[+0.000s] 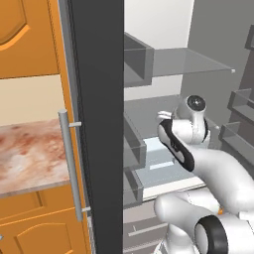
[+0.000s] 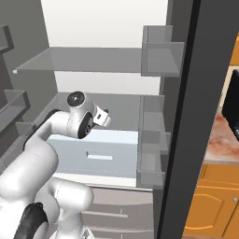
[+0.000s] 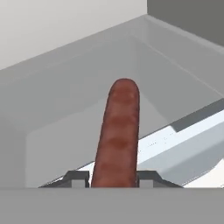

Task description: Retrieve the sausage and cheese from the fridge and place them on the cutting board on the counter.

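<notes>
Inside the open fridge (image 1: 149, 69), above its lower glass shelf (image 3: 65, 96), the jaws (image 3: 114, 178) are clenched on the sausage (image 3: 118, 135), which sticks out straight ahead of them toward the fridge's pale back wall, its free end touching nothing.

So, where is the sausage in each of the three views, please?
Left base view: I cannot make it out; the arm's hand sits mid-right, inside the fridge.
Right base view: also not visible past the hand, left of centre.
Hand view: the sausage stands at centre, between the fingertips of the gripper, shut on it.
Shared landmark: the fridge's pale drawer lid, below the hand.
</notes>
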